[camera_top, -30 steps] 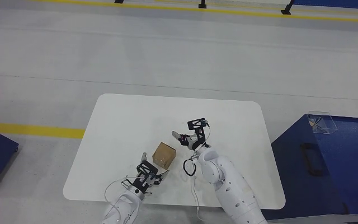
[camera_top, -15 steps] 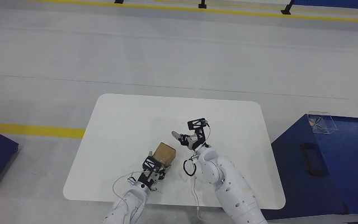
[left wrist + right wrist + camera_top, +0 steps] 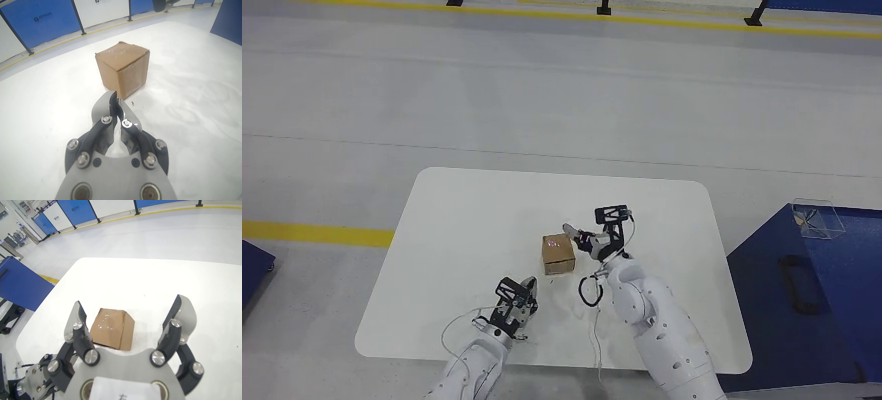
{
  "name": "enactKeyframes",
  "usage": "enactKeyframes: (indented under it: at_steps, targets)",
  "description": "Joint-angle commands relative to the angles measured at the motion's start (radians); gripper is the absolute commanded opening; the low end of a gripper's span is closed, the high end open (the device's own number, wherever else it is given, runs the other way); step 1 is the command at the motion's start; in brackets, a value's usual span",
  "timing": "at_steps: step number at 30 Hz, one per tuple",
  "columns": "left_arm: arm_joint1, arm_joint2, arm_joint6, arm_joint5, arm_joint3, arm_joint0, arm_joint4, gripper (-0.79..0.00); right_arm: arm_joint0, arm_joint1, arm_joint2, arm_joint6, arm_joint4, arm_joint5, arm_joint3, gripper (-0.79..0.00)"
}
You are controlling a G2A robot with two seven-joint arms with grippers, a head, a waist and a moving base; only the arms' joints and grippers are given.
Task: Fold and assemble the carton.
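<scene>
A small brown carton [image 3: 558, 254], closed up into a cube, stands on the white table [image 3: 462, 220] near its middle. In the left wrist view the carton [image 3: 122, 70] sits just beyond my left gripper [image 3: 115, 97], which is shut with nothing between its fingers and clear of the box. From above, the left gripper [image 3: 518, 296] lies toward the table's near edge, below and left of the carton. My right gripper [image 3: 129, 304] is open and is low beside the carton [image 3: 111, 330], its fingers wider than the box. From above, the right gripper [image 3: 590, 226] is beside the carton's right side.
A blue cabinet [image 3: 812, 290] stands off the table's right edge with a small clear container [image 3: 814, 215] on it. Another blue object [image 3: 252, 270] stands on the floor at the far left. The table's left and back parts are bare white surface.
The carton has shifted up and to the right, away from the left gripper and toward the right one. The left gripper went from open at the carton to shut and apart from it. The right arm shifted slightly right.
</scene>
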State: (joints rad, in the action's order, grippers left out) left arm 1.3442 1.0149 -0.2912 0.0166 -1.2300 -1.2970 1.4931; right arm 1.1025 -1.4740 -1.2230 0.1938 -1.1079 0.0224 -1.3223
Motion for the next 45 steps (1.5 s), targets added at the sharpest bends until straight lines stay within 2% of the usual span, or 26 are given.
enactKeyframes:
  at_steps: [1, 3, 4, 6, 7, 8, 9, 16, 23, 36, 45]
  targets:
    - [-0.002, 0.007, -0.002, -0.004, -0.025, -0.011, 0.009, -0.785, -0.004, 0.001, -0.012, 0.026, 0.013, -0.015, 0.004, 0.000]
    - [-0.002, 0.013, -0.010, -0.002, -0.042, -0.023, -0.008, -0.785, -0.016, 0.003, -0.024, 0.052, 0.019, -0.033, 0.018, 0.000]
    - [-0.002, 0.016, -0.010, -0.005, -0.048, -0.026, -0.012, -0.690, -0.023, 0.003, -0.028, 0.065, 0.022, -0.043, 0.029, 0.000]
    - [-0.001, 0.016, -0.010, -0.019, -0.056, -0.030, -0.005, -0.474, -0.041, 0.003, -0.035, 0.085, 0.031, -0.050, 0.058, 0.000]
    - [0.000, 0.014, -0.010, -0.024, -0.059, -0.031, -0.008, -0.339, -0.052, 0.003, -0.033, 0.091, 0.022, -0.052, 0.079, 0.000]
    - [0.001, 0.012, -0.014, -0.028, -0.063, -0.032, -0.010, -0.034, -0.063, 0.003, -0.025, 0.093, 0.003, -0.052, 0.103, 0.000]
    - [0.003, 0.010, -0.018, -0.034, -0.067, -0.034, -0.018, 0.000, -0.077, 0.002, -0.015, 0.096, -0.016, -0.056, 0.134, 0.000]
    - [0.019, -0.009, -0.045, -0.097, -0.085, -0.044, -0.061, 0.000, -0.173, -0.019, 0.052, 0.032, -0.067, -0.135, 0.334, 0.000]
    - [0.027, -0.025, -0.042, -0.121, -0.079, -0.049, -0.050, 0.000, -0.239, -0.043, 0.114, 0.028, -0.060, -0.096, 0.467, 0.000]
    - [0.033, -0.011, -0.018, -0.134, -0.066, -0.050, -0.048, 0.000, -0.266, -0.090, 0.242, 0.004, -0.059, -0.002, 0.517, 0.000]
    - [0.016, 0.023, -0.021, -0.056, -0.090, -0.082, 0.014, 0.000, -0.291, -0.115, 0.296, -0.029, -0.069, 0.030, 0.547, 0.000]
